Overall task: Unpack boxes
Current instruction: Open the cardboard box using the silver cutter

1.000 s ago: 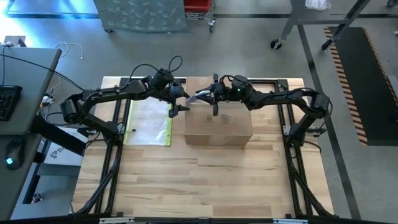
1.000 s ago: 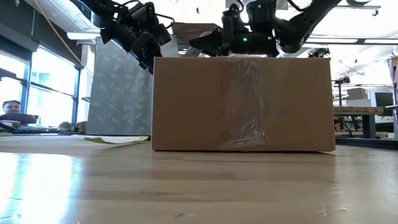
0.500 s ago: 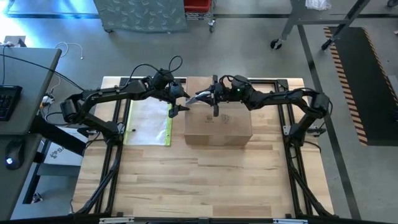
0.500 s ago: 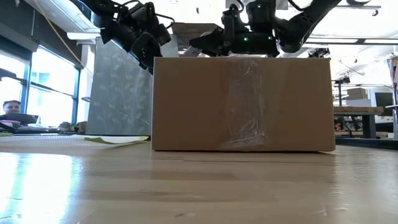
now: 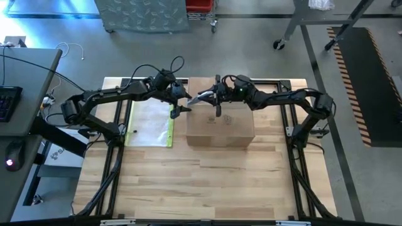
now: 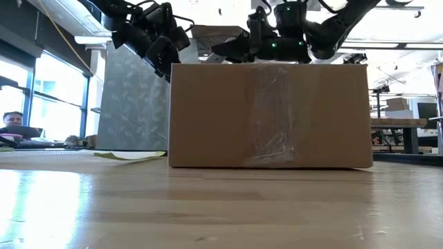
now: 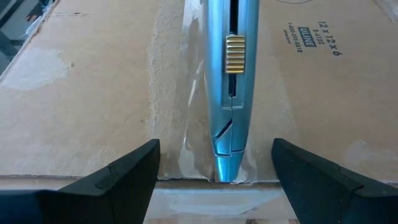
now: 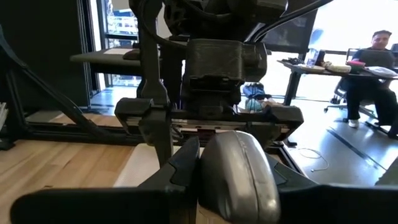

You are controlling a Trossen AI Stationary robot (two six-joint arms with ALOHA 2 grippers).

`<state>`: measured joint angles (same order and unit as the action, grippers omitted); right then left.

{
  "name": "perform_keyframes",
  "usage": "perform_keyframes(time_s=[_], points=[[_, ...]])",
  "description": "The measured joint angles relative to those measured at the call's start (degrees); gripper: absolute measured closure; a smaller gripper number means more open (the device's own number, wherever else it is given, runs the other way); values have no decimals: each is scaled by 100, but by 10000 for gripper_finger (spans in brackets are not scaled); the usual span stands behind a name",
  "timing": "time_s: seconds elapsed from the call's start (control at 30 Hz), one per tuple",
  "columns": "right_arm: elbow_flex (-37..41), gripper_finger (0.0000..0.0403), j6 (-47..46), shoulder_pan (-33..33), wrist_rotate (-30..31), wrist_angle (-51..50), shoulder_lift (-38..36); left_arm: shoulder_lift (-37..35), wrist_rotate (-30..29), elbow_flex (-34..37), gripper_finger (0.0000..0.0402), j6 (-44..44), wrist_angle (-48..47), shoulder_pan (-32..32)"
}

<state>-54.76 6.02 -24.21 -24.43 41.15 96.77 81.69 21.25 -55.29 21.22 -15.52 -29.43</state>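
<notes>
While my right gripper point(image 5: 212, 100) stays out of it as a lifter, it is clamped on a silver box cutter point(image 7: 231, 87) whose tip rests on the clear tape point(image 7: 193, 112) down the top seam of the carton point(image 5: 220, 122). In my right wrist view the cutter's rounded grey butt sits pinched between my two dark fingers point(image 8: 180, 168). My left gripper point(image 5: 178, 108) hangs at the carton's left top edge with its fingers spread wide and nothing between them; in its own view the cutter points straight at it along the seam.

That carton sits on the wooden table point(image 5: 207, 182), toward the far middle, just beside the flat clear sleeve point(image 5: 151, 122) with the yellow edge. Its flaps look closed and taped, so I judge the unpacking has barely begun.

By its look, this box is stiff corrugated board: rigid at the edges and corners, springy across the flap panels. I cannot tell what it weighs, but the glossy tape would be slick under a pad, and the bare brown board much grippier. I would brace it with the left fingers against the side wall near a top corner, where the board is strongest. Once the seam is slit, the free flap edge is the place to pinch. Pressing hard on the panel's middle risks buckling it, or driving the blade into whatever lies inside.
</notes>
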Motion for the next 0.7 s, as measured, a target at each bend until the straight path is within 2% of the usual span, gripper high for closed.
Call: perform_keyframes(time_s=[0.23,0.33,0.7], points=[[7,342,-76,-17,62,139,5,-2,-26,0,108,0,1,9],[9,342,-189,-46,289,374,11,-3,10,1,108,1,-13,16],[7,342,-177,-35,2,221,9,-2,29,2,108,4,-14,24]])
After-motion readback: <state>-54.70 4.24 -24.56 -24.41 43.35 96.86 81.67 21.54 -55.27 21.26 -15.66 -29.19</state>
